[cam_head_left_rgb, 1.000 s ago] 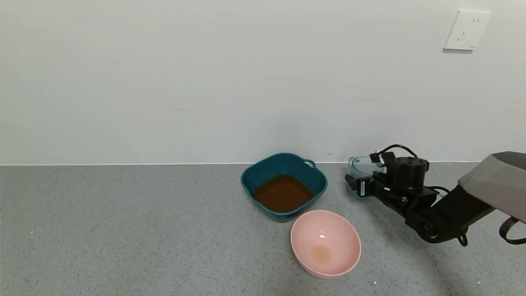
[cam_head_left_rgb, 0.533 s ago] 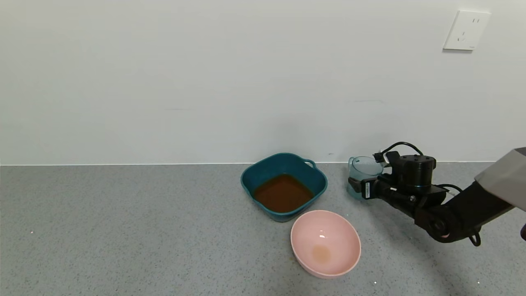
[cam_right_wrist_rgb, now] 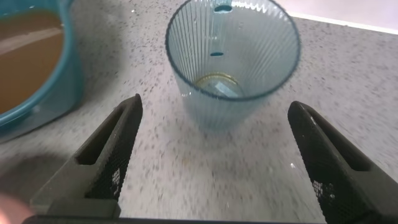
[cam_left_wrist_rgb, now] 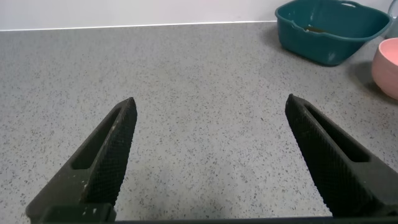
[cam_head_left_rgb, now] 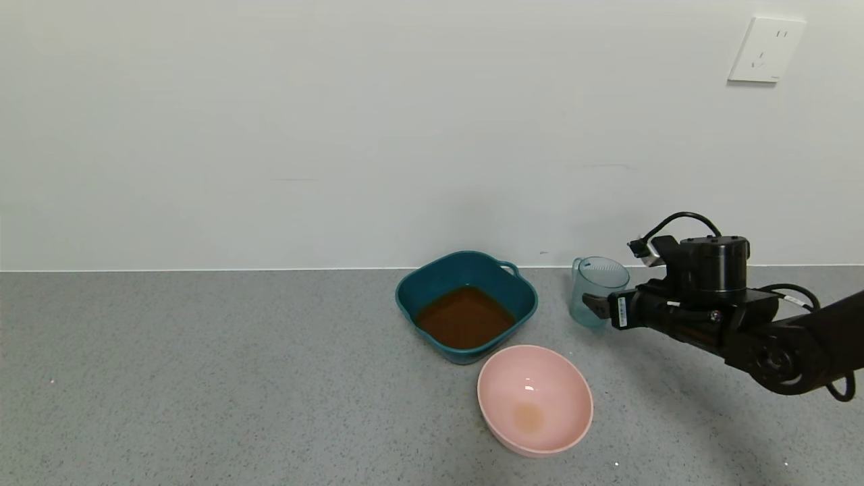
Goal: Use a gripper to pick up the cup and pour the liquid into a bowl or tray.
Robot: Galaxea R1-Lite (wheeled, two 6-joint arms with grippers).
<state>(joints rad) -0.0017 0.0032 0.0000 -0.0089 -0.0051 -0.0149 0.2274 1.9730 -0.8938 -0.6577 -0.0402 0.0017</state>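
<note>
Grey speckled countertop (cam_head_left_rgb: 202,378) runs back to a plain white wall (cam_head_left_rgb: 337,135), where a white socket plate (cam_head_left_rgb: 766,50) sits high on the robot's right. Near the wall stands the cup (cam_head_left_rgb: 598,290), upright on the counter, its handle on the side toward the teal basin (cam_head_left_rgb: 466,305). From the right wrist view the cup (cam_right_wrist_rgb: 233,59) looks nearly drained, with only a faint ring at its bottom; whether a film of fluid lies there is hard to make out. The basin stands apart from the cup, toward the robot's left, and holds the reddish-brown liquid (cam_head_left_rgb: 464,317); in the right wrist view only a cut-off corner of it (cam_right_wrist_rgb: 37,68) shows. Just in front of the basin is a round pink bowl (cam_head_left_rgb: 535,399) with a pale brownish patch at its bottom.

The right gripper (cam_head_left_rgb: 594,302) hangs tilted down just beside the cup on its right side, its arm cut off at the picture's edge. Its fingers (cam_right_wrist_rgb: 106,149) are spread wide, the cup beyond their tips and touched by neither, though in the head view one finger overlaps the cup's lower wall. The left gripper (cam_left_wrist_rgb: 211,162) is out of the head view; its own camera shows its jaws spread wide over bare counter, with the basin (cam_left_wrist_rgb: 336,28) and a sliver of the pink bowl (cam_left_wrist_rgb: 388,65) far off
</note>
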